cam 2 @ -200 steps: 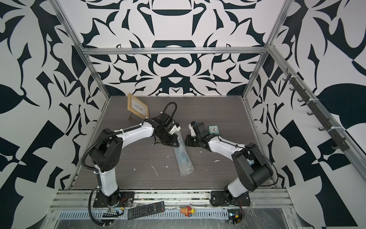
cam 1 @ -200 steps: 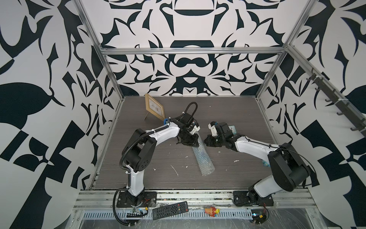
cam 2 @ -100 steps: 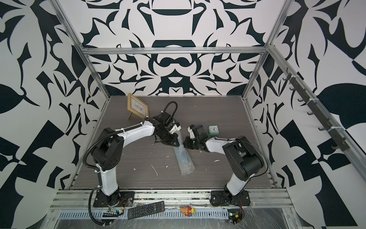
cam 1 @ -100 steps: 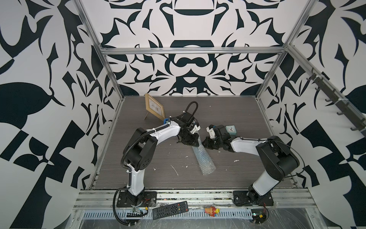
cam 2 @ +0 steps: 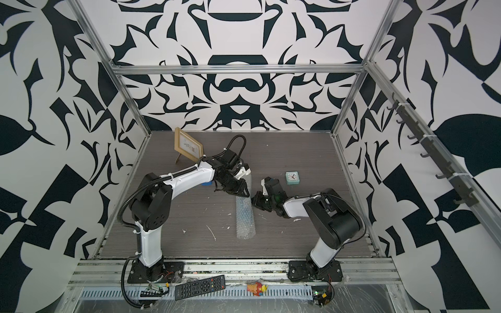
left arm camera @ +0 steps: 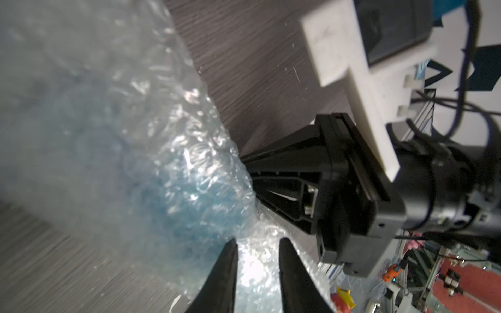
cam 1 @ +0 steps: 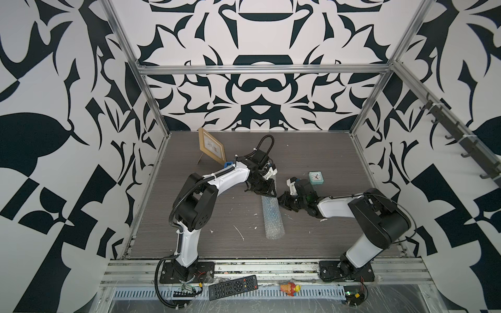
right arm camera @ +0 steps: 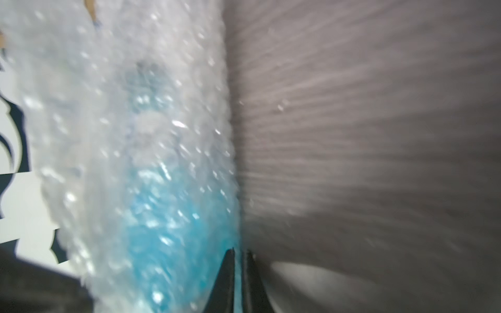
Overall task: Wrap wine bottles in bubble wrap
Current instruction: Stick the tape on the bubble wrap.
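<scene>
The bubble wrap (cam 1: pixel 273 219) (cam 2: pixel 245 216) lies rolled into a long tube on the table, end-on to the front edge. The wine bottle shows only as a blue blur through the wrap (left arm camera: pixel 173 195) (right arm camera: pixel 173 230). My left gripper (cam 1: pixel 267 191) (cam 2: pixel 240 191) is at the tube's far end, its jaws parted with wrap showing between them (left arm camera: pixel 257 244). My right gripper (cam 1: pixel 282 202) (cam 2: pixel 254 202) meets the tube's right side near that end. Its jaws (right arm camera: pixel 240 253) are almost together, with a pale sliver of wrap in the slit.
A framed picture (cam 1: pixel 212 147) stands at the back left and a small teal clock (cam 1: pixel 316 178) behind the right gripper. A blue object (cam 2: pixel 206 183) is partly hidden under the left arm. White scraps dot the table. A remote (cam 1: pixel 233 287) and a toy (cam 1: pixel 290 287) lie on the front rail.
The left jaws have parted from nearly shut. The right gripper has edged toward the tube while its elbow swung in toward the middle. The tube's near end has swung to the left.
</scene>
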`<state>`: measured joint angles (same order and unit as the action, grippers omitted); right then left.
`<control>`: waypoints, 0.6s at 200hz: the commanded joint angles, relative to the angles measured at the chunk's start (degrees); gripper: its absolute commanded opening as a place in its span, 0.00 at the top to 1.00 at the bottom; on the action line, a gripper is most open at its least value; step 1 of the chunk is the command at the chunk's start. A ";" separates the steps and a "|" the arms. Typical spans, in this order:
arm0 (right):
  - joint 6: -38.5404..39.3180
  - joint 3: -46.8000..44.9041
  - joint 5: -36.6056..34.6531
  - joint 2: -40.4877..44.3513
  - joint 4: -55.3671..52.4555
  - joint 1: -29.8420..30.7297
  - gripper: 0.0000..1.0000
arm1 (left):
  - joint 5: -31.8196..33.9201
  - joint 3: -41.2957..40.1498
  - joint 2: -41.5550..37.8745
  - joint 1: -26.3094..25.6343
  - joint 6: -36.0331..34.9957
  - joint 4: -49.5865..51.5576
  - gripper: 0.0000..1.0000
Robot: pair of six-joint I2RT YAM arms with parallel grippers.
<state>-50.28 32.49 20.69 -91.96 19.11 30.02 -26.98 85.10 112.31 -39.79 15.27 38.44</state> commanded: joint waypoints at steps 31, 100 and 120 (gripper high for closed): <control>10.23 3.49 -12.94 16.19 -28.28 -3.38 0.70 | 5.09 -2.96 -11.26 1.54 -0.62 1.04 0.57; 12.67 9.40 -7.77 19.76 -30.54 -2.16 0.58 | 5.02 -20.01 -20.90 3.25 5.36 -7.16 0.56; 13.83 14.35 -7.10 16.39 -30.21 -0.88 0.55 | 3.52 -25.02 -23.03 2.95 8.68 -11.81 0.56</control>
<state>-39.05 40.03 11.86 -73.30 -11.40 27.62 -21.91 64.45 92.53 -36.62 19.25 32.23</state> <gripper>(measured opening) 0.440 0.440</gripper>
